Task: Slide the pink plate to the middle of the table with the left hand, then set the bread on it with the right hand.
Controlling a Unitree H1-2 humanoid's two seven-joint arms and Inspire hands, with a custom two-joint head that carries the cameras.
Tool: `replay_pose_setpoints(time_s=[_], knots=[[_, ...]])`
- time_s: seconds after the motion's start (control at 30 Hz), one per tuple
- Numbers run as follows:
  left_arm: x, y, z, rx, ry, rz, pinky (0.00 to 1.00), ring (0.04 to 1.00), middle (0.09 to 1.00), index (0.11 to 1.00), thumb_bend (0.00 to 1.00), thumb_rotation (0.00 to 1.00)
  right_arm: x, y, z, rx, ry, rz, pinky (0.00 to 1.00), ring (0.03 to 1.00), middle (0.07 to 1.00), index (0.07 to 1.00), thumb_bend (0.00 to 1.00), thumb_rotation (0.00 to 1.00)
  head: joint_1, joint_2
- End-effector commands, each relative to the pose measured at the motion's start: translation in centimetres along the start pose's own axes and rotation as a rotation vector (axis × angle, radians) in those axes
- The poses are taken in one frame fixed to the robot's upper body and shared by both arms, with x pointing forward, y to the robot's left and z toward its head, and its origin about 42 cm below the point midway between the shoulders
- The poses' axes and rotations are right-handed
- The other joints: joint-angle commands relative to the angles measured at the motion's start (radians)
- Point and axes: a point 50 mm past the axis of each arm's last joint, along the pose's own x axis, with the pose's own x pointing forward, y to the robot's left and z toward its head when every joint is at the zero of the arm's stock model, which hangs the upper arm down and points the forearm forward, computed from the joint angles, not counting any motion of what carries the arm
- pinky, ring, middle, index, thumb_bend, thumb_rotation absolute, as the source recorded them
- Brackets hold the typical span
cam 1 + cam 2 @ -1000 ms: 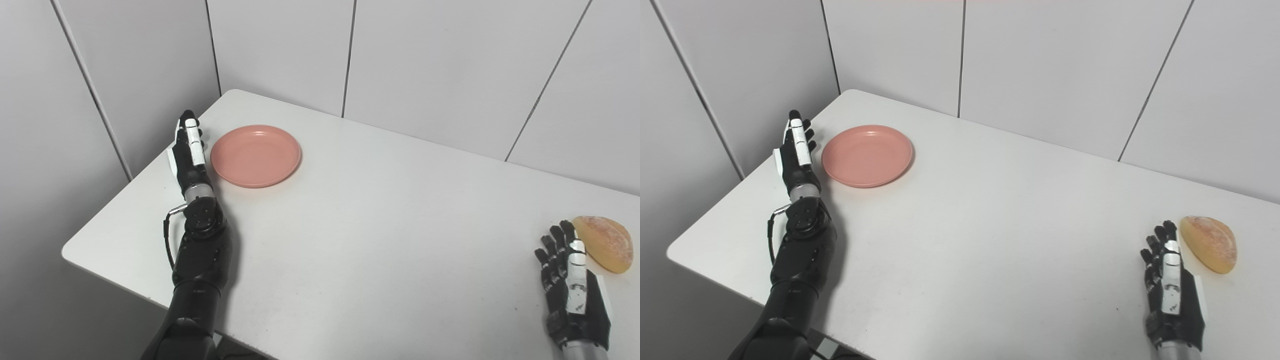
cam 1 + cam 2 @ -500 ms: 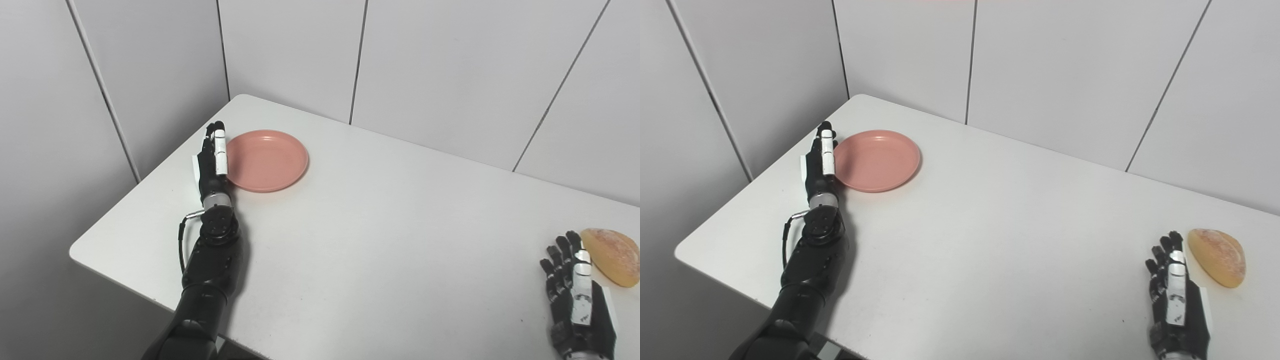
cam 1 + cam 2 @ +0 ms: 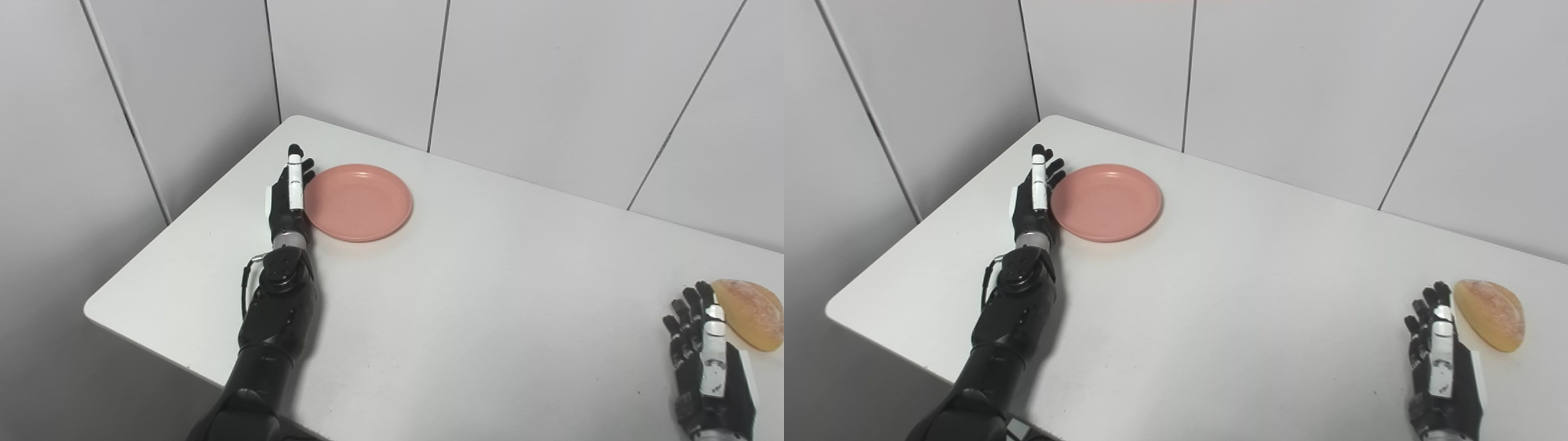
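Note:
A round pink plate (image 3: 359,201) lies on the white table (image 3: 465,306) toward its far left corner. My left hand (image 3: 288,195) stands edge-on with straight fingers, pressed flat against the plate's left rim and holding nothing. A golden-brown bread roll (image 3: 1488,313) rests near the table's right edge. My right hand (image 3: 1440,366) lies open on the table just left of the bread, fingers spread, with a small gap between them and the roll.
Grey wall panels (image 3: 539,79) close off the back and left sides of the table. The table's front left corner (image 3: 92,306) drops off near my left forearm (image 3: 275,318).
My left hand closed in on the plate's left rim and pushed it rightward along the table. The camera shifted slightly at first. The right hand and bread stayed where they were.

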Motion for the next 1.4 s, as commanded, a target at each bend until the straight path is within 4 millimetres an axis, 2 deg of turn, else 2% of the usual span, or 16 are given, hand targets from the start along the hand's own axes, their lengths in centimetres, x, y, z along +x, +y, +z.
replay_pose_setpoints(time_s=[0.0, 0.37, 0.77, 0.97, 1.1, 1.3, 1.37], knots=[[0.4, -1.5, 1.4, -0.008, -0.016, -0.052, 0.86, 0.862, 0.843, 0.84, 0.69, 1.0, 1.0, 0.5, 2.0, 0.006, -0.069, 0.014, 1.0, 1.0, 1.0, 1.0, 0.69, 0.92, -0.001, 0.001], [-0.8, -5.0, 0.5, 0.064, 0.017, -0.213, 0.84, 0.866, 0.855, 0.848, 0.71, 1.0, 1.2, 0.6, 1.9, -0.005, -0.068, 0.013, 1.0, 1.0, 1.0, 1.0, 0.7, 0.94, -0.016, 0.007], [-2.6, -8.6, -0.6, 0.125, 0.033, -0.346, 0.86, 0.882, 0.872, 0.858, 0.65, 1.0, 1.4, 0.5, 1.7, -0.003, -0.054, 0.017, 1.0, 1.0, 1.0, 1.0, 0.72, 0.94, -0.028, 0.012], [-3.2, -9.6, -1.2, 0.141, 0.029, -0.391, 0.88, 0.903, 0.895, 0.884, 0.69, 1.0, 1.5, 0.6, 1.6, -0.006, -0.068, 0.015, 1.0, 1.0, 1.0, 1.0, 0.71, 0.94, -0.041, 0.017], [-4.0, -10.8, -1.2, 0.11, 0.028, -0.395, 0.9, 0.898, 0.885, 0.878, 0.67, 1.0, 1.6, 0.7, 1.4, 0.01, -0.063, 0.019, 1.0, 1.0, 1.0, 1.0, 0.71, 0.93, -0.09, 0.038], [-5.1, -11.6, -1.2, 0.106, 0.062, -0.453, 0.88, 0.887, 0.878, 0.871, 0.71, 1.0, 1.7, 1.6, 1.3, 0.027, -0.06, 0.013, 1.0, 1.0, 1.0, 1.0, 0.71, 0.92, -0.169, 0.062], [-5.6, -12.0, -1.3, 0.098, 0.079, -0.479, 0.86, 0.881, 0.867, 0.863, 0.69, 1.0, 1.7, 2.0, 1.4, 0.025, -0.056, 0.006, 1.0, 1.0, 1.0, 1.0, 0.75, 0.9, -0.194, 0.068]])
